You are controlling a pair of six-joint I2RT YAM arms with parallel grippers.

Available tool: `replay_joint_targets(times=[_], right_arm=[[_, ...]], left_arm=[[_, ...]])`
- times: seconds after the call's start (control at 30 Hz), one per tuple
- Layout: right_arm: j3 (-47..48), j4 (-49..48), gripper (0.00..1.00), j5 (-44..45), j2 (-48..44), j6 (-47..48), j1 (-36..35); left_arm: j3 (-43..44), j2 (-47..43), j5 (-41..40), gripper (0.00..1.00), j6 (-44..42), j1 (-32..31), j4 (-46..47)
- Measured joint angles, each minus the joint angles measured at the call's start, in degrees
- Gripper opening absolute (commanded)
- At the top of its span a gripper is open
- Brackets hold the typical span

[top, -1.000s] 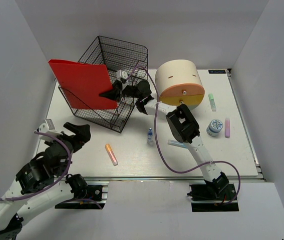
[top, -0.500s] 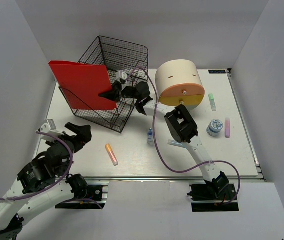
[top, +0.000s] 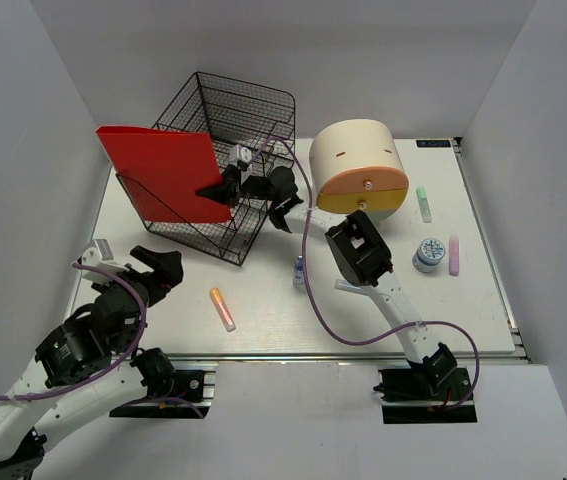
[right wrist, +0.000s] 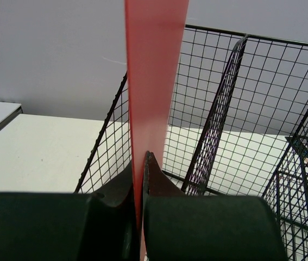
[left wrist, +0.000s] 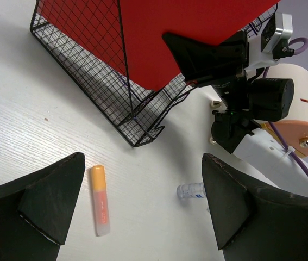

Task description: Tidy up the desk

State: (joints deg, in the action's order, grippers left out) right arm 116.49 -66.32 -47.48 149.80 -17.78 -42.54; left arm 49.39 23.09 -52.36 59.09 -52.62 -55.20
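My right gripper (top: 215, 188) is shut on the lower right edge of a red folder (top: 163, 172), holding it upright in the front slot of the black wire mesh tray (top: 238, 115). From the right wrist the red folder (right wrist: 155, 65) shows edge-on, pinched in the right gripper (right wrist: 142, 163), with the mesh tray (right wrist: 240, 136) behind. My left gripper (top: 153, 266) hangs open over the white desk (top: 463, 310) at the left front. In its own view the left gripper (left wrist: 143, 209) frames an orange highlighter (left wrist: 100, 200) and a small clear bottle (left wrist: 190, 191).
A round beige drawer unit (top: 360, 170) stands right of the tray. The orange highlighter (top: 223, 309) and the small bottle (top: 300, 272) lie mid-desk. A green marker (top: 424, 204), a round tin (top: 428, 253) and a pink marker (top: 454, 255) lie at the right.
The right arm has barely moved with the red folder, which still sits in the tray. The left arm has barely moved.
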Motion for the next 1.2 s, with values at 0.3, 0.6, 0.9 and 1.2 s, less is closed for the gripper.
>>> replay_joint_targets(times=[0.3,0.6,0.9,1.2], right_arm=[[-0.1,-0.6,0.30,-1.2,0.0,0.8,0.0],[-2.2,-2.0,0.72,-3.0,0.0,3.1,-0.4],[-6.9,0.3,0.89,-5.6,-4.8,3.6,0.4],[-13.8,7.3,0.89,-8.1,-19.8,2.5,4.4]], left_arm=[[-0.3,-0.1,0.3,0.98,0.1,0.0,0.0],[-0.6,-1.1,0.7,0.98,0.3,0.0,0.5],[-1.3,-0.2,2.0,0.98,0.5,0.0,1.0],[-1.7,1.2,5.6,0.98,0.8,0.0,3.0]])
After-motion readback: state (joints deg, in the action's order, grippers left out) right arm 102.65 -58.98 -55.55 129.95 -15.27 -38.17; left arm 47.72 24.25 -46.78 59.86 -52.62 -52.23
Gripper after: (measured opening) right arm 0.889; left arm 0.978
